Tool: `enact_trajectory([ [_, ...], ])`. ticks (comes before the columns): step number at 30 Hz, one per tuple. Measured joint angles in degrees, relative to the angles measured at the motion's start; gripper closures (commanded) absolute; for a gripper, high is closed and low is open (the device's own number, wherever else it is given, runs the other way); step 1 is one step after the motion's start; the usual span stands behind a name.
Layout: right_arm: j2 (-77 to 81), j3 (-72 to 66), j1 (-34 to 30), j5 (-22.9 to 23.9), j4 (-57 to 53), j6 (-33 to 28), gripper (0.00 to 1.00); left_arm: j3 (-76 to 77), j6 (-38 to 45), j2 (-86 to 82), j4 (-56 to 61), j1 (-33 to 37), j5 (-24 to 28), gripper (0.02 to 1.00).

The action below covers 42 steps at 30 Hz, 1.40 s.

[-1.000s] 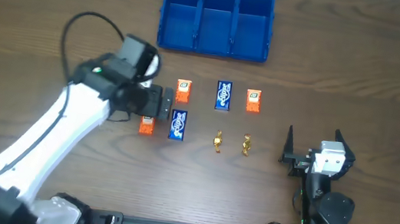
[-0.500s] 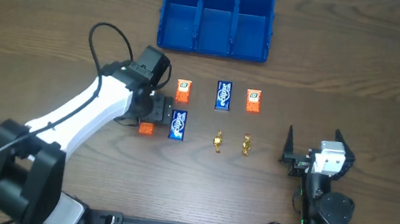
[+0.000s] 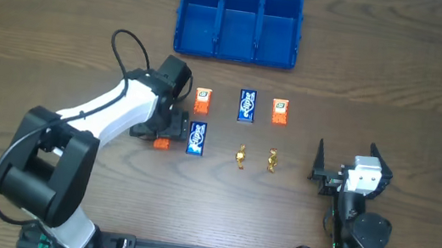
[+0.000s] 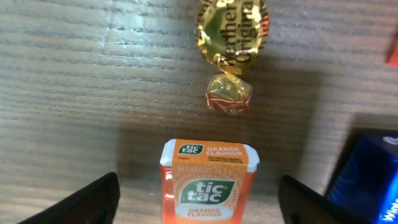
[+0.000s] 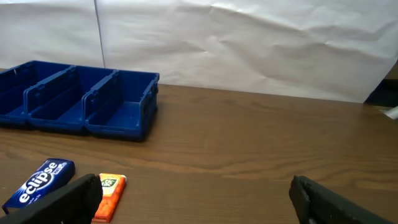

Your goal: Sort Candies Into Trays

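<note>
A blue three-compartment tray (image 3: 234,55) stands at the back of the table. In front of it lie orange candy boxes (image 3: 202,100) (image 3: 280,110), blue packs (image 3: 246,105) (image 3: 196,138) and three gold wrapped candies (image 3: 241,157) (image 3: 272,159). My left gripper (image 3: 171,126) is low over a third orange box (image 3: 161,141). In its wrist view the gripper (image 4: 199,205) is open, one finger on each side of that orange box (image 4: 209,180), apart from it. A gold candy (image 4: 230,93) lies just past the box. My right gripper (image 3: 344,162) stands open at the right, holding nothing.
The right wrist view shows the tray (image 5: 87,99), a blue pack (image 5: 37,183) and an orange box (image 5: 110,188) far off, with bare wood between. In the left wrist view another blue pack (image 4: 373,174) lies close beside the left gripper.
The left arm has swung its elbow to the right and its wrist has come down closer over the front-left orange box. The right arm and the candies have not moved.
</note>
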Motion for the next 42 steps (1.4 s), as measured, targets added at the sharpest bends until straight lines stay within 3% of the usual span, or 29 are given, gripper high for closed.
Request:
enact_trajectory([
  [9, 0.0, 0.0, 0.0, 0.0, 0.0, 0.0, 0.003, -1.2, -0.2, -0.2, 1.8, 0.0, 0.1, 0.621],
  [13, 0.0, 0.0, 0.0, 0.0, 0.0, 0.0, 0.003, -1.4, -0.5, -0.4, 2.1, 0.0, 0.0, 0.711],
  [23, 0.0, 0.0, 0.0, 0.0, 0.0, 0.0, 0.003, 3.5, -1.4, -3.3, -1.9, 0.0, -0.3, 0.724],
  [31, 0.0, 0.0, 0.0, 0.0, 0.0, 0.0, 0.003, 38.6, -1.0, -1.6, -13.9, 0.5, -4.0, 0.726],
  [37, 0.0, 0.0, 0.0, 0.0, 0.0, 0.0, 0.003, 67.8, 1.0, 14.8, -22.6, 2.4, -5.1, 0.706],
  [42, 0.0, 0.0, 0.0, 0.0, 0.0, 0.0, 0.003, 78.0, 2.8, 27.2, -22.8, 4.1, -4.8, 0.713],
])
